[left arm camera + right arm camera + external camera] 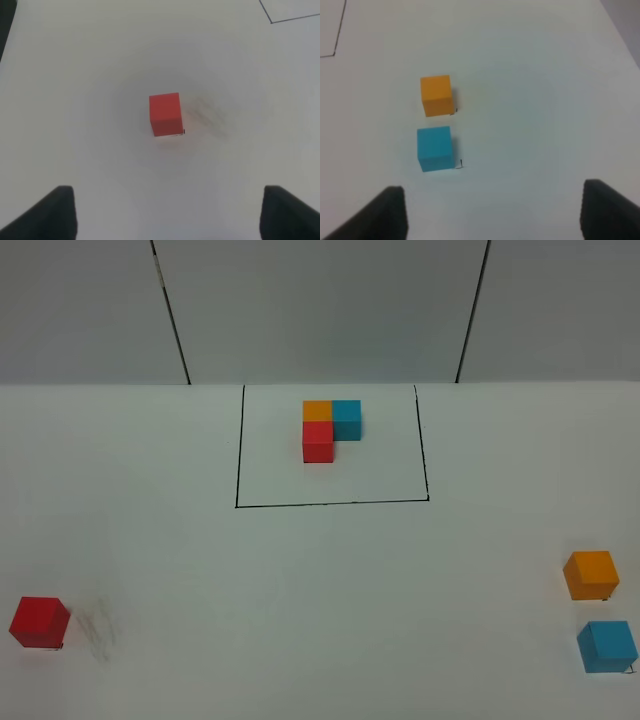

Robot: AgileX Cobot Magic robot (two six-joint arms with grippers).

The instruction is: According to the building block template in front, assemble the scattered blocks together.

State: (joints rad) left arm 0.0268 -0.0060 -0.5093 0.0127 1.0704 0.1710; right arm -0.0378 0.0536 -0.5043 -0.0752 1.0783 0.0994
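White tabletop [300, 600] all round, grey panelled wall [320, 310] behind, and nothing assembled yet. Up front sits the building block template [330, 428] inside its black-lined rectangle [239, 450]. It has orange at the back, blue touching it on the right, and red touching the orange on the near side, a tidy L.

The scattered blocks lie well apart. The red cube [40, 622] is far out on my left. The orange cube [590, 574] and the blue cube [607, 646] sit near each other, not touching, far out on my right.

My left gripper [170, 215] hangs above the red cube, jaws spread wide, nothing between them. My right gripper [495, 212] hovers by the orange and blue pair, jaws also apart and empty.

By my reckoning the step in hand is the first pick, and red looks the likely one. The cube sits ahead of my left jaws rather than between them, so I want to reach forward first. Then I square up to two flat faces, never the corners, drop straight down and close gently so it doesn't skid on this smooth top.

On the right the risk is the neighbour. I should take each cube by the faces that don't look at the other one. When placing, I bring the faces flush to match the L.
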